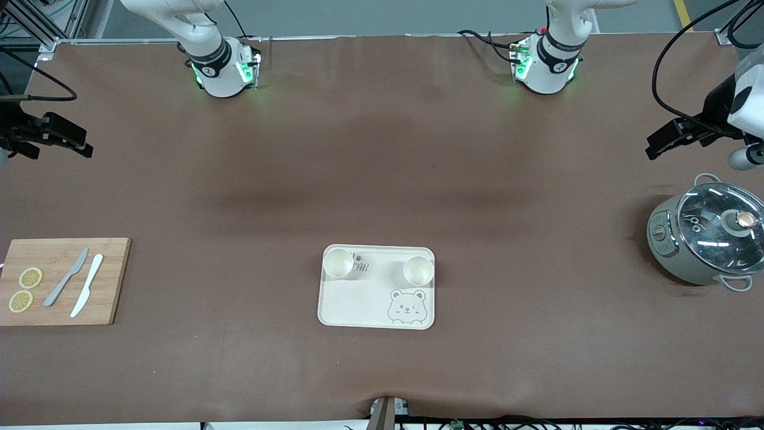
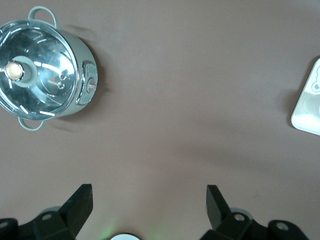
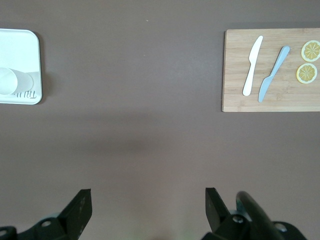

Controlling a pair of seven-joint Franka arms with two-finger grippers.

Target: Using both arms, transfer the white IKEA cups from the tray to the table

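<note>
Targets are two small off-white handleless cups (image 1: 338, 263) (image 1: 418, 270) in the upper corners of the cream bear-face plastic tray (image 1: 358, 304), low centre of the front frame. We see the left tool (image 2: 150, 195) and the right tool (image 3: 148, 196) both spread, each over its own end of the matte brown worktop (image 1: 382, 149). We should bring each straight down over its nearer cup, fingers astride the rim.

Brown table (image 1: 382, 149) spanning the whole view. Cream tray (image 1: 358, 310) near the middle, bear face at the corner nearest the camera on the left arm's side. 2 white cups upright on the tray's farther half: one (image 1: 338, 263) toward the right arm's end, one (image 1: 418, 270) toward the left arm's end, well apart. Wooden cutting board (image 1: 113, 280) at the right arm's end, carrying 2 lemon slices (image 1: 25, 289), a grey knife (image 1: 65, 278) and a white knife (image 1: 87, 293). Lidded pot (image 1: 704, 236) at the left arm's end. Left gripper (image 1: 677, 136) up over the table near the pot, right gripper (image 1: 51, 138) up over the table at its own end, fingers spread on both, nothing held.
</note>
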